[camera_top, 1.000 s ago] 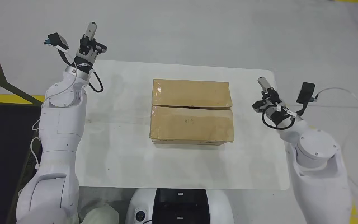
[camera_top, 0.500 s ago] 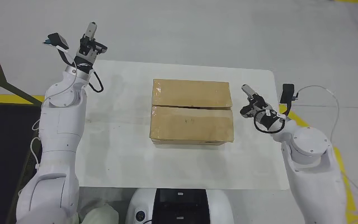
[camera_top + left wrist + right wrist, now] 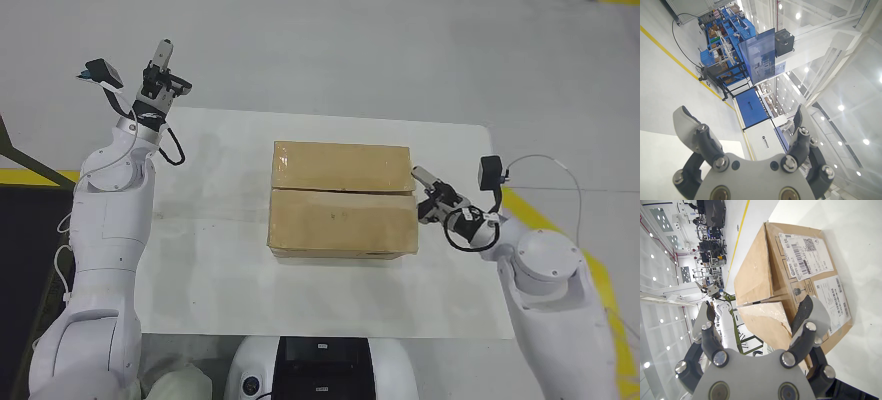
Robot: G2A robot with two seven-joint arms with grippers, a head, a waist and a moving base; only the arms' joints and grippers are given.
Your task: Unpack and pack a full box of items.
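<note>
Bright ceiling lamps (image 3: 841, 108) flare overhead; shadows soft, wrist-view edges bowed.

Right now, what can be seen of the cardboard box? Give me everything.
The cardboard box is brown and rectangular, and it lies flat in the middle of the white table. Its two top flaps are folded shut and meet at a lengthwise seam. The end face toward the right arm carries white printed labels. The open right gripper sits at that end by the seam; contact cannot be told.
</note>
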